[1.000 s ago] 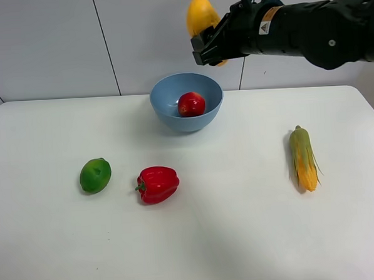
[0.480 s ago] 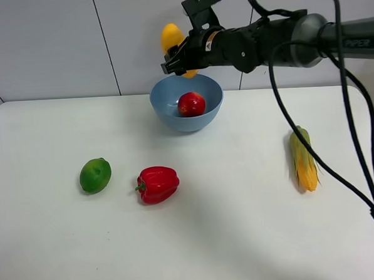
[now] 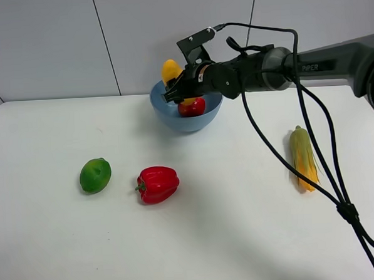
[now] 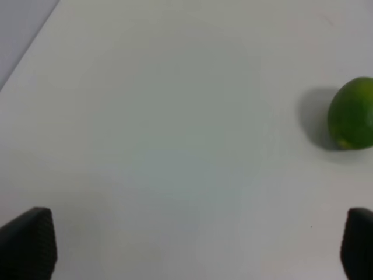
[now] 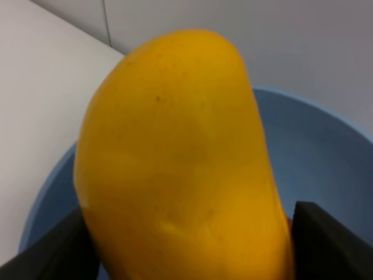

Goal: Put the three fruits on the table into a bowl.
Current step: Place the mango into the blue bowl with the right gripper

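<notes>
My right gripper [image 3: 179,90] is shut on the yellow-orange mango [image 3: 170,72] and holds it just above the far left rim of the light-blue bowl [image 3: 167,113]. The mango fills the right wrist view [image 5: 175,175], with the bowl [image 5: 326,146] behind it. The red peach-like fruit [image 3: 194,106] lies inside the bowl. The green lime [image 3: 95,175] sits on the white table [image 3: 229,225] at the left and also shows in the left wrist view [image 4: 351,114]. My left gripper [image 4: 186,245] is open over bare table, out of the exterior view.
A glossy red bell pepper [image 3: 157,184] lies right of the lime. A corn cob with green husk [image 3: 304,157] lies at the right. The right arm's cables [image 3: 326,170] hang over the table's right side.
My right gripper has carried the mango leftward and down, from high above the bowl to just over its rim. The fruits on the table have not moved.
</notes>
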